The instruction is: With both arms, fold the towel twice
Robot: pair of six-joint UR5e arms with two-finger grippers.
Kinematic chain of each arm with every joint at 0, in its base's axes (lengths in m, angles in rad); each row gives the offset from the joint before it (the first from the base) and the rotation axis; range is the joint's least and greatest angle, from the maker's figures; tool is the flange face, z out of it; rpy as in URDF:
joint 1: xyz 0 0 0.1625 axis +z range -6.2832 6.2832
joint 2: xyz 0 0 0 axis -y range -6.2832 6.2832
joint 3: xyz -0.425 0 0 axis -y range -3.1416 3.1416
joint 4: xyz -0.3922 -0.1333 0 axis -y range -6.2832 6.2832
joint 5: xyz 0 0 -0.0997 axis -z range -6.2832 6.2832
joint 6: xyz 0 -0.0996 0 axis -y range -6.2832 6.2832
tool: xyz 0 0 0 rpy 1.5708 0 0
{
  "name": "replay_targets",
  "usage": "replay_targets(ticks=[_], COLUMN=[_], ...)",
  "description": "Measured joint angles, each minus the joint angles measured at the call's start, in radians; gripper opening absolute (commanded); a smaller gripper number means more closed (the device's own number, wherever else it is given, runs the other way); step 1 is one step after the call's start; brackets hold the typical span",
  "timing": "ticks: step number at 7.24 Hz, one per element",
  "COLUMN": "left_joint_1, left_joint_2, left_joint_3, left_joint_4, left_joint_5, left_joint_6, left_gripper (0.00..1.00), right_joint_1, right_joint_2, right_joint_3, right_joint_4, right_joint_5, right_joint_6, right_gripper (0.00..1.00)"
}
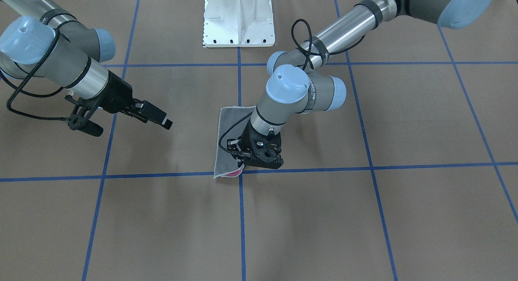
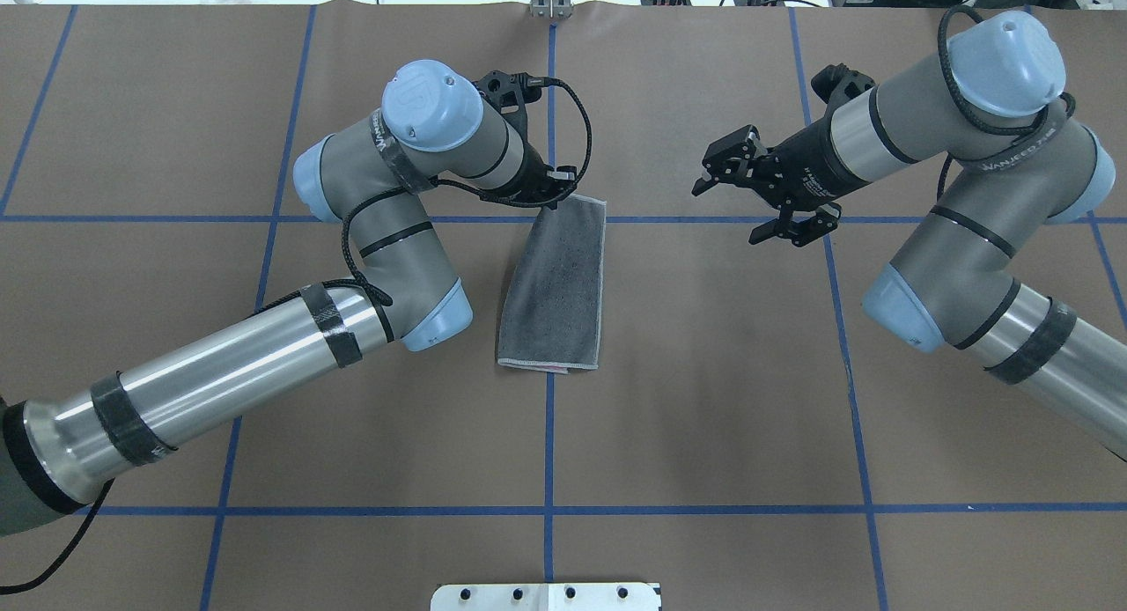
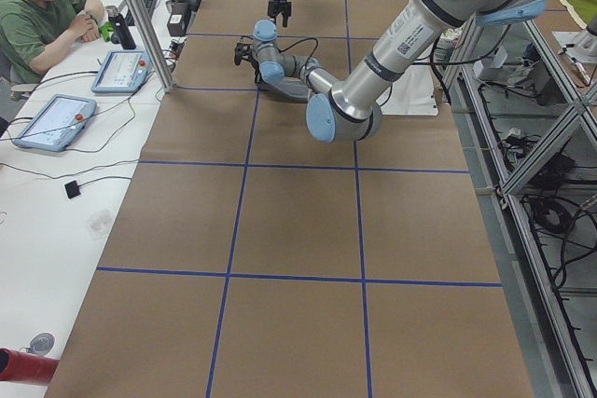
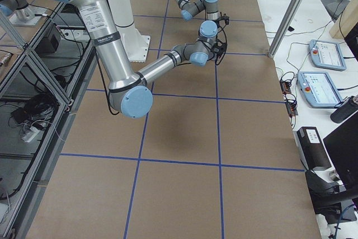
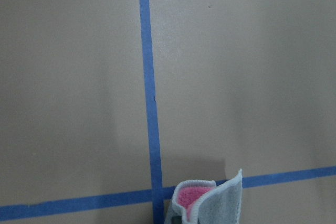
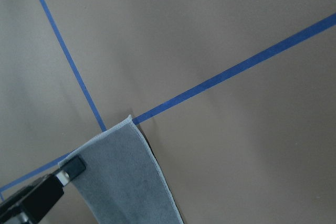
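The towel lies mid-table as a narrow strip, folded with its dark grey face up; it also shows in the front-facing view. My left gripper is shut on the towel's far corner and lifts it slightly, so the pink face curls into sight. The left wrist view shows that raised corner. In the overhead view the left gripper sits at the strip's far left corner. My right gripper is open and empty, above the table to the towel's right. The right wrist view shows the towel.
The white pedestal base stands at the robot's edge of the table. Blue tape lines grid the brown table cover. An operator and tablets are at a side desk.
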Motion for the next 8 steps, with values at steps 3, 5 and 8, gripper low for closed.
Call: replay_targets(ticks=[3, 5, 8], left_joint_1=[-0.059, -0.091, -0.085], left_joint_2=[-0.016, -0.01, 0.093], left_joint_3=[0.016, -0.004, -0.187], left_joint_4=[-0.01, 0.011, 0.027], left_joint_5=[-0.048, -0.146, -0.198], left_joint_6=[0.0, -0.039, -0.41], left_gripper=[0.98, 0.98, 0.99], right_joint_1=[0.0, -0.001, -0.001], right_joint_2=[-0.001, -0.001, -0.001], right_joint_3=[0.0, -0.001, -0.003], right_joint_4=[0.0, -0.001, -0.001], right_joint_5=[0.0, 0.0, 0.0], right_joint_6=[0.0, 0.0, -0.002], right_gripper=[1.0, 1.0, 1.0])
